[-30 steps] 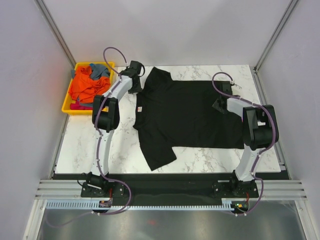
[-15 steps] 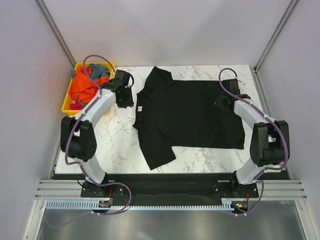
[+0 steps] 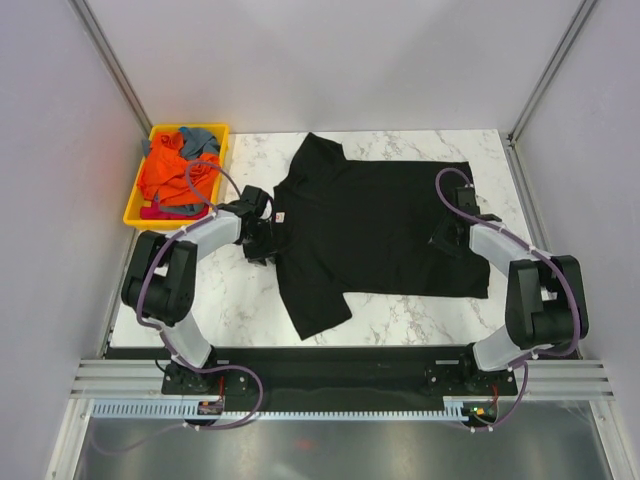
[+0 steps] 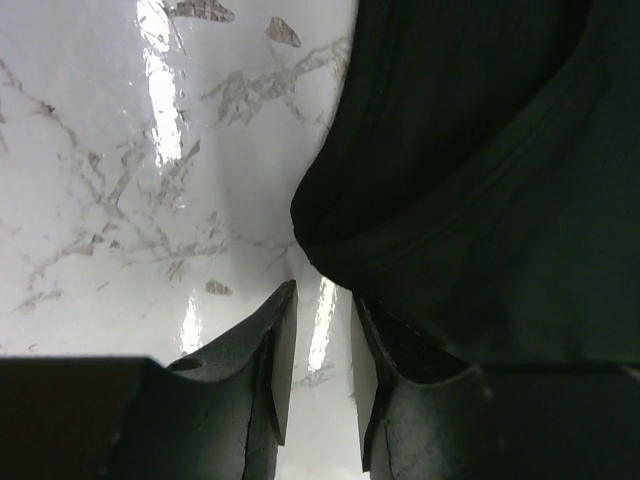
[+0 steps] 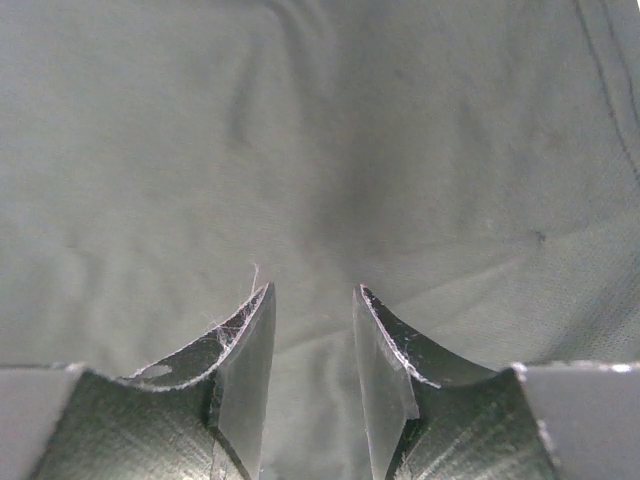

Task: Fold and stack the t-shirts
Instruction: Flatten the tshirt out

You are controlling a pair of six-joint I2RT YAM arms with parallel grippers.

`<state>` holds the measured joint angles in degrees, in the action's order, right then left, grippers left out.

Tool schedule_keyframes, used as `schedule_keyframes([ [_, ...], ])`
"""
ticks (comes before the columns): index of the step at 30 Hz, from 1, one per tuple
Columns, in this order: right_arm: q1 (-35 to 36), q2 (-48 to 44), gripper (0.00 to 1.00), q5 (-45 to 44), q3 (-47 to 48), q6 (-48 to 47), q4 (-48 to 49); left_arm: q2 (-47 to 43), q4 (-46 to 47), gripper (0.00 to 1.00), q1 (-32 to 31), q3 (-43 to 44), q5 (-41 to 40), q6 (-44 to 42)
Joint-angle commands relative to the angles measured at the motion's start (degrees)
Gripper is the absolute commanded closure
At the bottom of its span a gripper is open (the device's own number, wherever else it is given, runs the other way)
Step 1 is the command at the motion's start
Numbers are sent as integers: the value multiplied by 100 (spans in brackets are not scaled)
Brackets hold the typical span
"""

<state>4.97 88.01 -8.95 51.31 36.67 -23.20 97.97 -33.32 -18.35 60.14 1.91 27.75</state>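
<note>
A large black t-shirt (image 3: pixel 370 225) lies spread flat on the marble table (image 3: pixel 200 300), its collar and small neck label (image 3: pixel 281 218) toward the left. My left gripper (image 3: pixel 266 241) hovers low at the collar edge. In the left wrist view it (image 4: pixel 322 300) is open, with bare marble between the fingers and the shirt's rounded edge (image 4: pixel 330 240) just ahead and to the right. My right gripper (image 3: pixel 446 237) is over the shirt's hem end. In the right wrist view it (image 5: pixel 312 292) stands open just above flat cloth (image 5: pixel 320 130).
A yellow tray (image 3: pixel 130 213) at the back left holds a crumpled orange shirt (image 3: pixel 165 178) and a grey-blue one (image 3: pixel 200 140). Grey walls and metal frame posts close in the table on three sides. Bare marble (image 3: pixel 440 315) lies in front of the shirt.
My left arm has swung away from the tray and come down toward the near side of the collar. My right gripper has drawn nearer along the shirt's right end.
</note>
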Motion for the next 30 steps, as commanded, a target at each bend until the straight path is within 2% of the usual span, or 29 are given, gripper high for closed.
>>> schedule_keyframes([
  [1, -23, 155, 55, -282, -121, -133, 167, 266, 405, 65, 24, 200, -173, 363],
  [6, -40, 261, 56, -493, -165, -195, 184, 328, 107, 65, 33, 305, -1445, 670],
  [11, -49, 252, 56, -546, -130, -239, 202, 293, -157, 64, 42, 542, -1826, 627],
  [18, -49, 191, 56, -547, -77, -213, 123, -366, -473, 60, -28, 561, -1168, 451],
  [21, -40, -46, 56, -511, -60, -81, 53, -919, -369, 57, -133, 175, -220, 503],
  [23, -49, -213, 56, -494, -7, 7, -79, -1392, -359, 57, -387, -193, -51, 643],
  [26, -49, -406, 56, -423, 98, 51, -246, -1859, -359, 55, -1169, -720, -156, 1179],
  [30, -58, -653, 55, -353, 46, 113, -317, -2544, -184, 55, -1933, -1468, 72, 2391],
])
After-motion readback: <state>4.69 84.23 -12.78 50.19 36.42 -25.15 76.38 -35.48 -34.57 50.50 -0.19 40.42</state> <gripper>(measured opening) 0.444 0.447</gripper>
